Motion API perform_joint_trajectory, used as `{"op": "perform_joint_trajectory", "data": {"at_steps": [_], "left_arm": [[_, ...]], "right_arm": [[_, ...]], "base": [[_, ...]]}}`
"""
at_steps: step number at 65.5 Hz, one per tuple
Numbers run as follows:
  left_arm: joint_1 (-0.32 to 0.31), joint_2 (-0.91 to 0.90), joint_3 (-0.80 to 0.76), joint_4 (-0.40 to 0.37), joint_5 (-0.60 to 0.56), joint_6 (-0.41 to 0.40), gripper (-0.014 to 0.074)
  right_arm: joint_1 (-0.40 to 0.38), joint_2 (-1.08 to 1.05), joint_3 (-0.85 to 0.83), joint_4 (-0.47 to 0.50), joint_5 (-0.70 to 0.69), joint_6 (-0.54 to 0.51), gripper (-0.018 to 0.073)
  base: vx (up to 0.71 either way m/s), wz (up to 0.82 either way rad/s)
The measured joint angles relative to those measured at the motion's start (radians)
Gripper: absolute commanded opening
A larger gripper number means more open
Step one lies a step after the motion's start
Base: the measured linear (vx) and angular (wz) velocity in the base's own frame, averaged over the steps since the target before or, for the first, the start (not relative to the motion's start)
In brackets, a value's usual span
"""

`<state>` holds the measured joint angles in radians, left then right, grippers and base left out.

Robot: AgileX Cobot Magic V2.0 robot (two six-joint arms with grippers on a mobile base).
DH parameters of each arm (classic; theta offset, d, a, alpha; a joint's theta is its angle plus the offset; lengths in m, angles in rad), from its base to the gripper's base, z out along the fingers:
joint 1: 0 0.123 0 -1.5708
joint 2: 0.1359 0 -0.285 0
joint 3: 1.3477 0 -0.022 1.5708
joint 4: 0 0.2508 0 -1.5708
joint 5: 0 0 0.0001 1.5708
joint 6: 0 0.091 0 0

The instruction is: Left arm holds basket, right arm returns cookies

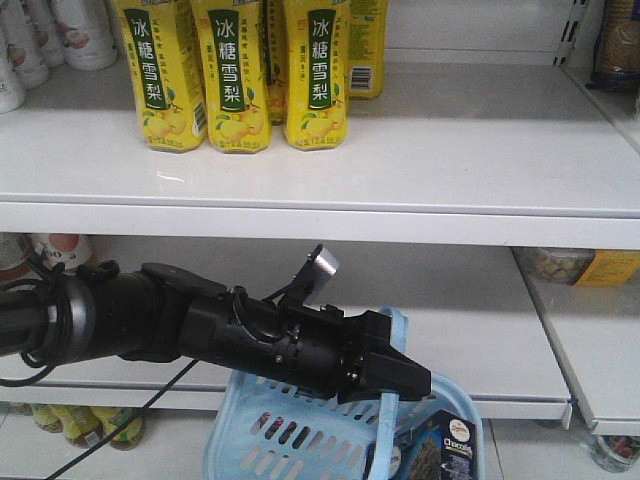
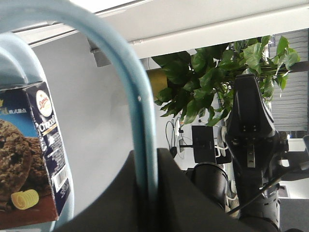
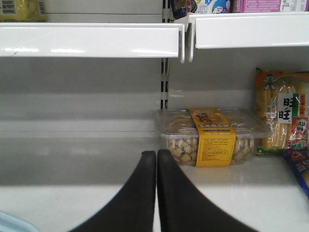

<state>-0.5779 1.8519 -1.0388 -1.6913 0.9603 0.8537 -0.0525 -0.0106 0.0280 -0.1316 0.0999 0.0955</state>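
Your light blue basket [image 1: 262, 432] carries the cookies carton [image 1: 447, 452] at its right side, and a clear tub of snacks [image 3: 212, 137] sits on the white shelf [image 3: 72, 145] ahead of your right pincer [image 3: 156, 155]. Your left pincer [image 1: 405, 383] is clamped on the basket's hoop handle [image 2: 123, 77], while the right pincer's fingers are pressed together on nothing. The basket hangs just in front of the lower shelf's front edge, and bare board runs leftward from the tub.

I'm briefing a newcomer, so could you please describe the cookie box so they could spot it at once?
In front of the white shelves, find the light blue basket hanging by its handle from the left gripper. The cookies stand at its right end: a dark navy carton picturing a chocolate cookie, unlike the yellow-labelled bottles above.
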Motion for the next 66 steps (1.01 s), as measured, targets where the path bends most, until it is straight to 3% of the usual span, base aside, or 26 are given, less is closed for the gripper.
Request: {"op": "perform_joint_trajectory", "data": {"at_steps": [66], "left_arm": [[0.000, 0.000, 0.000, 0.000, 0.000, -0.001, -0.0006]], "right_arm": [[0.000, 0.000, 0.000, 0.019, -0.013, 0.018, -0.0008]], "base": [[0.00, 0.00]]}}
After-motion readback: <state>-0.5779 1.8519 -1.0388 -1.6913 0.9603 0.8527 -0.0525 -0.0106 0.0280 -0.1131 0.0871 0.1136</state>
